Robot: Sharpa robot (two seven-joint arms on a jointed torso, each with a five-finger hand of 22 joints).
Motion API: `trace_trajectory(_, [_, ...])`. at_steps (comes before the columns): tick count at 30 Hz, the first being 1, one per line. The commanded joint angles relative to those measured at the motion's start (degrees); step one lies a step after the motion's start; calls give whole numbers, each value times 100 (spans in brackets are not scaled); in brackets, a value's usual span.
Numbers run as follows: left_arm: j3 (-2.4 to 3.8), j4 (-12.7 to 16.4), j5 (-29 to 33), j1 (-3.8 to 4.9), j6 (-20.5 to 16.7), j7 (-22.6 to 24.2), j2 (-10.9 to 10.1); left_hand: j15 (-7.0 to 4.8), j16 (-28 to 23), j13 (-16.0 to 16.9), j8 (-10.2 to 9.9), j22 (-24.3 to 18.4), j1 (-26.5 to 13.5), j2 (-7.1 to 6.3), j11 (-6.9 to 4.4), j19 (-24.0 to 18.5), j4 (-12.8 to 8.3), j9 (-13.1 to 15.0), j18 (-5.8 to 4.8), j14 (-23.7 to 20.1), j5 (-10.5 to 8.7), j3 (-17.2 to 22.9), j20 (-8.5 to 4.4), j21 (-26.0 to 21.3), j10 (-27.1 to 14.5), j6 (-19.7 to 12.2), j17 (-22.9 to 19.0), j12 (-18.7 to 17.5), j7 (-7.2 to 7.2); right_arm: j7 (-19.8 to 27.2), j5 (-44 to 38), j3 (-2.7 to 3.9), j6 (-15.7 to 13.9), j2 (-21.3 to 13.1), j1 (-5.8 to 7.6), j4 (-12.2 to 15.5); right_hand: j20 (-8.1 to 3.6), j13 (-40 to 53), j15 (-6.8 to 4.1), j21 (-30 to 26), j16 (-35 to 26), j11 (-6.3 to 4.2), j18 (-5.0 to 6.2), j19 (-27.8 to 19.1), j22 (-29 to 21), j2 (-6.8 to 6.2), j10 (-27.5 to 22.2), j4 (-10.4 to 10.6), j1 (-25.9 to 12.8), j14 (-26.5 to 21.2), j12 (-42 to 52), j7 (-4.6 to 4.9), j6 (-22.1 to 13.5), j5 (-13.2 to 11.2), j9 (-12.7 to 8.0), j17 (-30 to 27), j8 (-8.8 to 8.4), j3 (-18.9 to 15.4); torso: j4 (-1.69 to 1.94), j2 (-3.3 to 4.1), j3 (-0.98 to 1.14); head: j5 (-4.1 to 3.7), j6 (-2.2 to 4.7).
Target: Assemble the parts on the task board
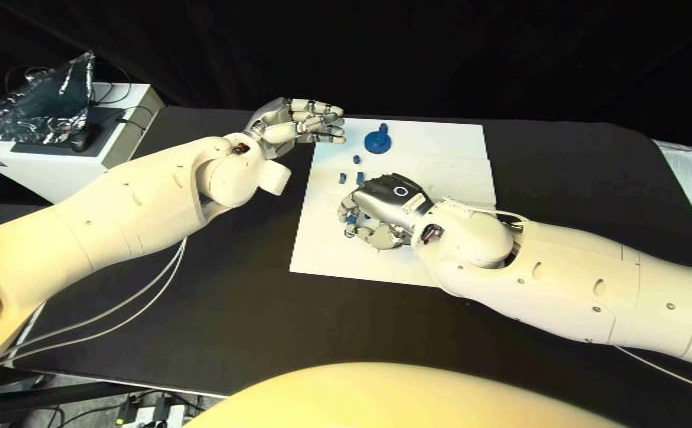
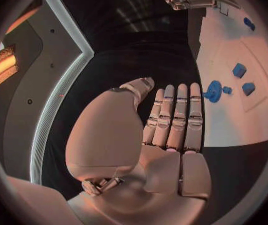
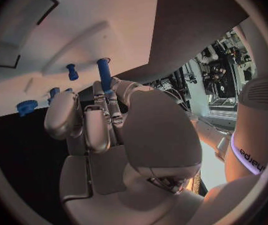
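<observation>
While my right hand [image 3: 102,120] pinches a blue cylindrical peg [image 3: 104,75] over the white task board [image 1: 447,148], my left hand [image 1: 299,121] hovers released at its far-left corner

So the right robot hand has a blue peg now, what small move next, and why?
Probably carry the blue peg a little toward the standing parts on the task board. The right robot hand grips it above the board, not yet seated, while the left robot hand hovers open at the edge.

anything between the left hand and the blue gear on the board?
No. In the left wrist view, only bare task board and black table separate the left hand from the blue gear.
</observation>
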Motion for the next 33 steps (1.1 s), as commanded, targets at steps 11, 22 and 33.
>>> trace_trajectory(11, [2, 17, 20, 5, 78, 22, -4, -1, -44, 9, -5, -14, 38, 15, 25, 47, 14, -6, 73, 27, -30, 23, 6, -26, -2, 28, 9, -34, 21, -7, -48, -42, 77, -60, -64, 82, -16, -3, -43, -19, 3, -312, -102, 2, 504, 63, 365, -487, -8, 88, 6, 16, 12, 19, 11, 8, 19, 483, -5, -4, 7, 18, -11])
trace_trajectory(22, [2, 18, 20, 5, 85, 12, -10, -1, -44, 9, -5, -14, 38, 15, 25, 47, 14, -6, 73, 27, -30, 23, 6, -26, -2, 28, 9, -34, 21, -66, -93, -41, -81, -100, -73, 112, -15, -2, -42, -11, 4, -313, -103, 4, 508, 63, 367, -499, -9, 89, 6, 15, 12, 23, 16, 10, 22, 493, -8, -3, 7, 34, -20])
trace_trajectory(33, [2, 23, 20, 5, 91, -1, -16, 1, -54, 8, -6, -24, 32, 15, 27, 51, 20, -8, 72, 27, -31, 20, 7, -36, -6, 27, 13, -35, 21, -140, -99, -41, 163, -44, -75, -2, -15, -1, -41, -27, 0, -312, -100, 0, 505, 61, 368, -510, -17, 87, 4, 17, 10, 24, 22, 0, 26, 503, -5, 0, 2, 31, -21])
